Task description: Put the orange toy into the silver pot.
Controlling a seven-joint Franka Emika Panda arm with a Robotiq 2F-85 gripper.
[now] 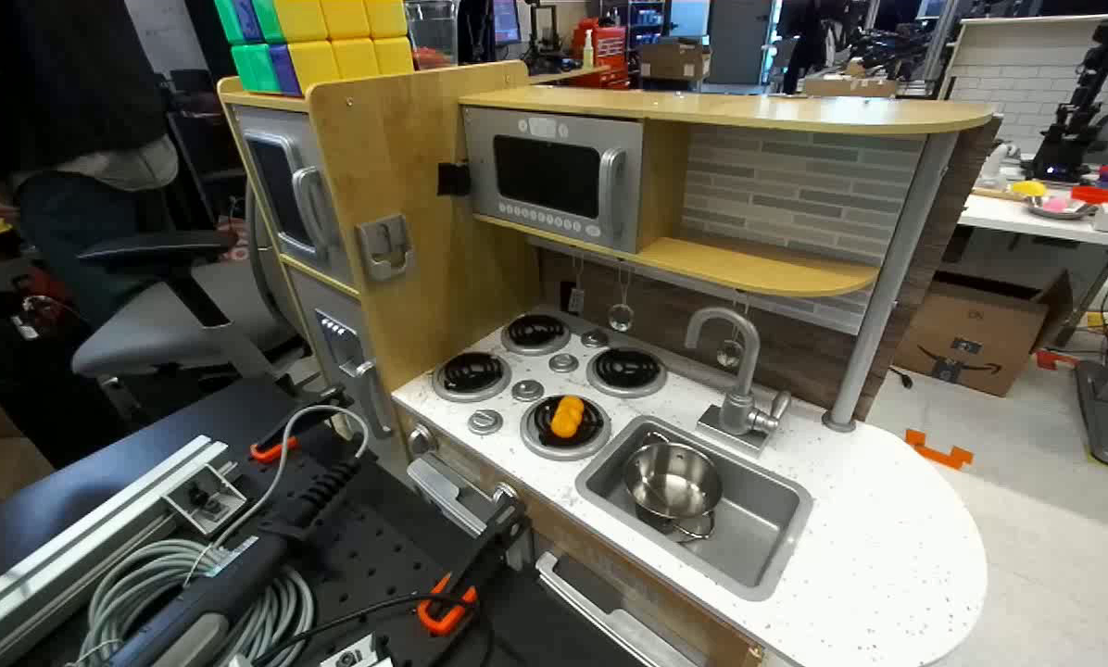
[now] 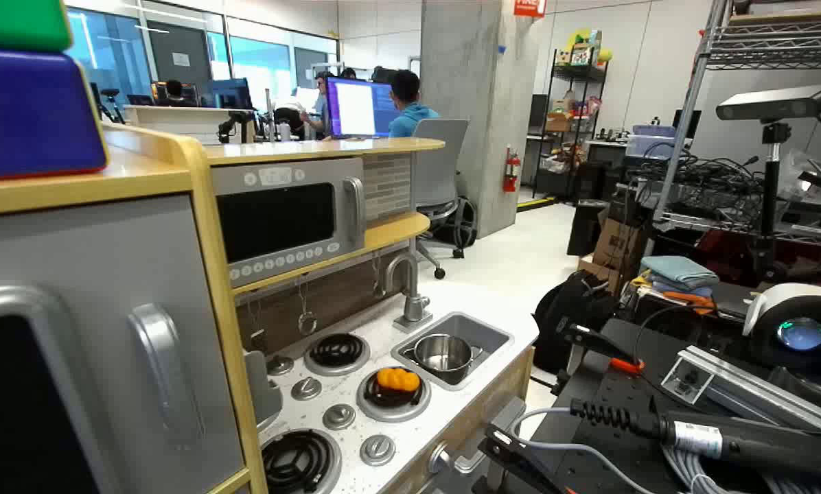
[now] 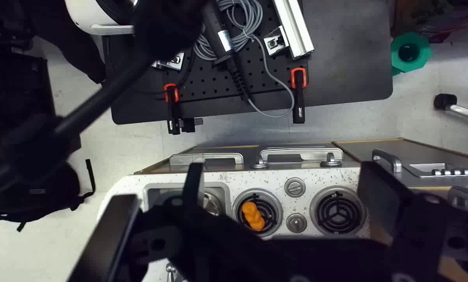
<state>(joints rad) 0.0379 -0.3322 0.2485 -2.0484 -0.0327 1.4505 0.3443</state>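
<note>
The bright-orange, lumpy toy lies on a black stove burner beside the sink; it shows in both exterior views [image 1: 568, 417] [image 2: 398, 379] and in the wrist view [image 3: 253, 216]. The shiny silver pot stands upright in the grey sink basin [image 1: 758, 548], seen in both exterior views [image 1: 674, 484] [image 2: 443, 353]; its visible inside is bare. In the wrist view the pot [image 3: 211, 203] is partly hidden behind a finger. My gripper [image 3: 281, 168] is wide open and empty, above the stove, with the toy showing between its fingers. The gripper is out of both exterior views.
A silver faucet [image 1: 744, 371] rises behind the sink. A toy microwave [image 1: 554, 181] and a wooden shelf [image 1: 767, 266] overhang the back of the stove. A tall wooden side panel [image 1: 424, 232] bounds the burners. A dark table [image 3: 343, 70] with cables and clamps stands opposite.
</note>
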